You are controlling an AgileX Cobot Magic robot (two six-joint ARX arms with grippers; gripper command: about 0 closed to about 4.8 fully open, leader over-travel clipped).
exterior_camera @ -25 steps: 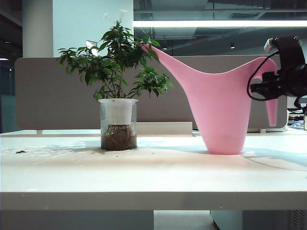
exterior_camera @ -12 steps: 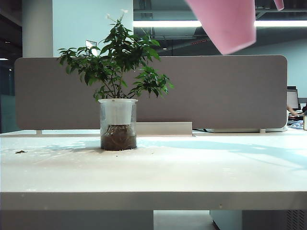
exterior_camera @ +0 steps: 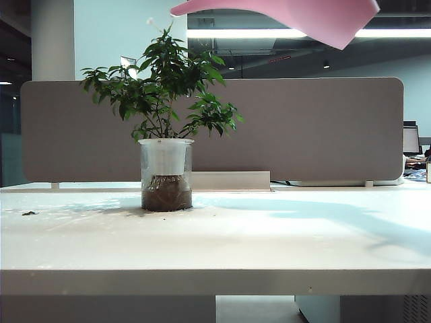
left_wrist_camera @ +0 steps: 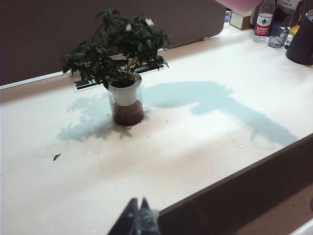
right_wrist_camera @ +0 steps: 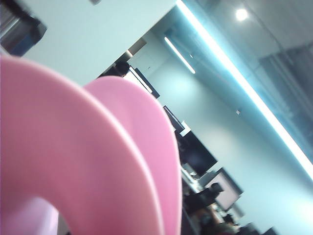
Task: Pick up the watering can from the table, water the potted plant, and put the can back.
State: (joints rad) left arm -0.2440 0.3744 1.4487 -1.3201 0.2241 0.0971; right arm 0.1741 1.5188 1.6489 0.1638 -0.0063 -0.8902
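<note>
A long grey partition panel stands upright along the far side. Past its end sit a clear bottle with a red label, a glass just beside it, and a dark jug (only partly in view). A ceiling light strip glows overhead.

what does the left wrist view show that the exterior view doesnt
Only the left wrist view: the left claw, shut, low at the table's near edge, bottles at the far corner, and the can's shadow from above. Only the exterior view: how the pink watering can is tipped high over the plant, spout toward it. Both: the potted plant on the white table, and at least a bit of the can. The right claw shows in neither.
</note>
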